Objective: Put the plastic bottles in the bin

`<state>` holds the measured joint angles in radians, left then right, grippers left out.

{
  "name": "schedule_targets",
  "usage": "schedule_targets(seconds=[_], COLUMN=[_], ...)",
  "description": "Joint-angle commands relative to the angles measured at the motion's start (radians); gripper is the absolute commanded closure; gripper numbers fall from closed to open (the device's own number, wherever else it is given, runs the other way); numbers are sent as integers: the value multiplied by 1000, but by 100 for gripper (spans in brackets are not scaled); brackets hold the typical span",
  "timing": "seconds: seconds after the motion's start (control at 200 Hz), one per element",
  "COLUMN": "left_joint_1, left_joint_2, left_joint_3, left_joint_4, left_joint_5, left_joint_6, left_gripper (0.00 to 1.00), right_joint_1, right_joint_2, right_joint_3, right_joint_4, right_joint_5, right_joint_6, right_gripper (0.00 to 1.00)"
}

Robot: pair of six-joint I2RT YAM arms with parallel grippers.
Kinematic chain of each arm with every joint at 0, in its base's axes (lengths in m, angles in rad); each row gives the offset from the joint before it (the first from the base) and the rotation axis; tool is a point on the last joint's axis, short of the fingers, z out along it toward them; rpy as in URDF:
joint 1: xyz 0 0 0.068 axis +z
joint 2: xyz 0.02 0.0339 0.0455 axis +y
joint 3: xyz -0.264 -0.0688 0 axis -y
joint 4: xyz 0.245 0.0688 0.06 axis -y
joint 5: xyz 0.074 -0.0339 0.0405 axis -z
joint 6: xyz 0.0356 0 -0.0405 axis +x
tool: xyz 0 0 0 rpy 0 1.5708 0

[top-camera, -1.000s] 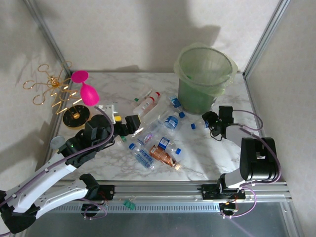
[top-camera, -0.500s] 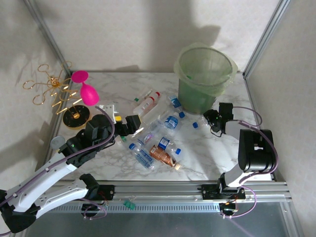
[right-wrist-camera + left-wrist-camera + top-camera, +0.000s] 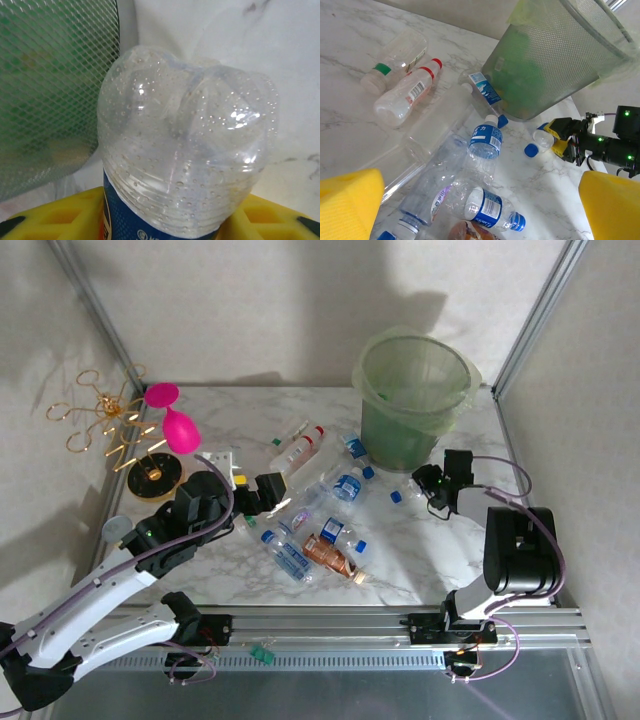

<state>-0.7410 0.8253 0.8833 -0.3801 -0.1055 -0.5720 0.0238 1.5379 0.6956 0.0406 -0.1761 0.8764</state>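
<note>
Your right gripper is clamped on a small clear bottle just beside the base of the bin. Its wrist view gives you the bottle's dimpled bottom between both yellow pads, with the bin's mesh wall to the left. The overhead view adds your left gripper, jaws wide apart, by the loose bottles left of the bin.
</note>
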Motion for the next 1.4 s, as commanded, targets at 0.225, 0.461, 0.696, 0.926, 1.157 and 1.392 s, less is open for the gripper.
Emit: schedule_targets(seconds=[0.225, 0.461, 0.696, 0.926, 1.157, 1.392], left_joint_1=[-7, -6, -6, -6, -6, -7], left_joint_2=[5, 52, 61, 58, 66, 75], left_joint_3=[39, 67, 70, 77, 92, 116], left_joint_4=[3, 13, 30, 21, 17, 25], left_joint_5=[-11, 19, 31, 36, 32, 46], left_joint_6=[27, 43, 41, 44, 45, 35], left_gripper=[0, 0, 0, 0, 0, 0], right_joint_1=[126, 305, 450, 578, 583, 580], right_joint_2=[-195, -351, -393, -361, -413, -398], right_joint_3=[-38, 34, 172, 330, 434, 577], right_joint_4=[-189, -301, -376, -498, -476, -464], right_joint_5=[-33, 115, 182, 326, 177, 97], right_joint_6=[-137, -205, -338, -458, -508, -519], right_gripper=[51, 50, 49, 49, 47, 45])
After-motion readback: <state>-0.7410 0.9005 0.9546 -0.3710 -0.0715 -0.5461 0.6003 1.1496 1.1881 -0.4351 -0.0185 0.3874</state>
